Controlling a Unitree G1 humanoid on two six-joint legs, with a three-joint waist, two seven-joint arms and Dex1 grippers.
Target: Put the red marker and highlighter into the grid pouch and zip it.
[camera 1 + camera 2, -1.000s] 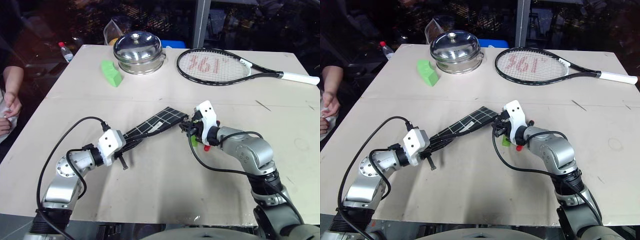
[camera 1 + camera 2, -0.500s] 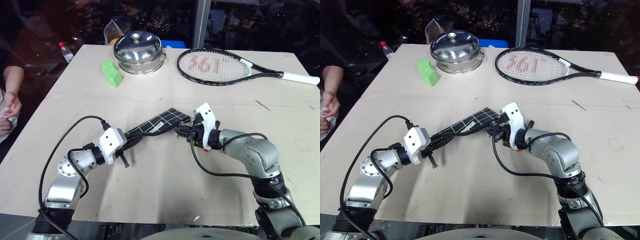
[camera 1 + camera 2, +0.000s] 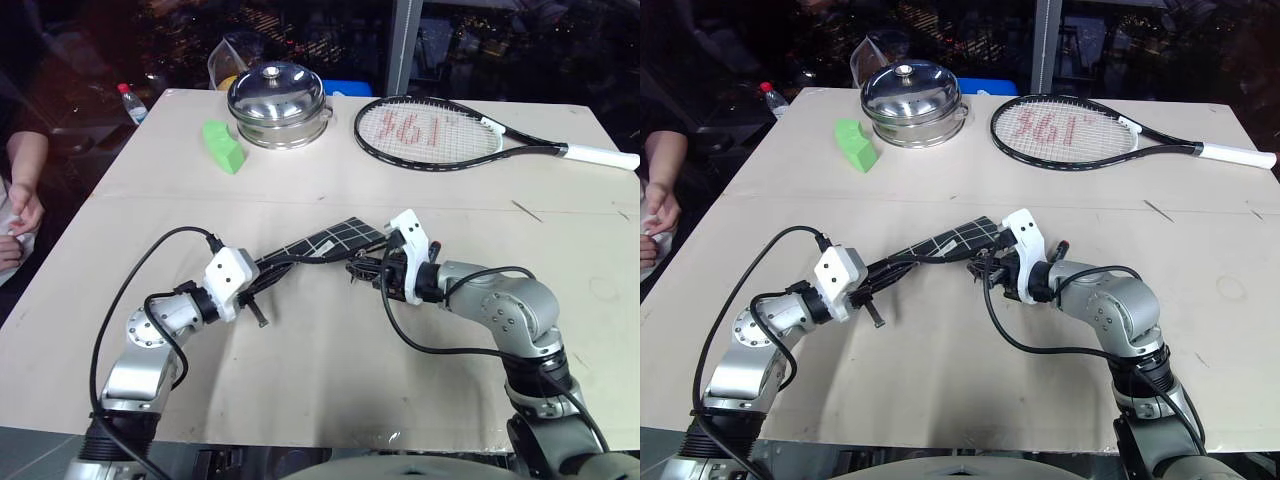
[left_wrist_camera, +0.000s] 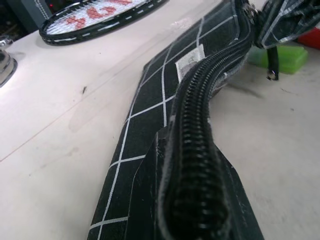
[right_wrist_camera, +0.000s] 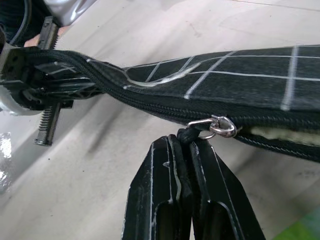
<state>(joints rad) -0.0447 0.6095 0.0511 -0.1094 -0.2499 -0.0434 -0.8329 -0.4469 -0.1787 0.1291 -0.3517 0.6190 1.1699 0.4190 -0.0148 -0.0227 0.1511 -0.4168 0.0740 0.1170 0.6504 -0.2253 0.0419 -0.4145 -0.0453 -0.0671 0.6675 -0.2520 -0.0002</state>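
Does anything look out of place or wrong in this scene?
Yes. The highlighter lies on the table outside the grid pouch, while the right tool already grips the zipper pull. The left tool clamps the pouch's other end.

Highlighter: only a green end visible past the grid pouch. Person's hand cut at frame edge. Racket head cropped, blurred.
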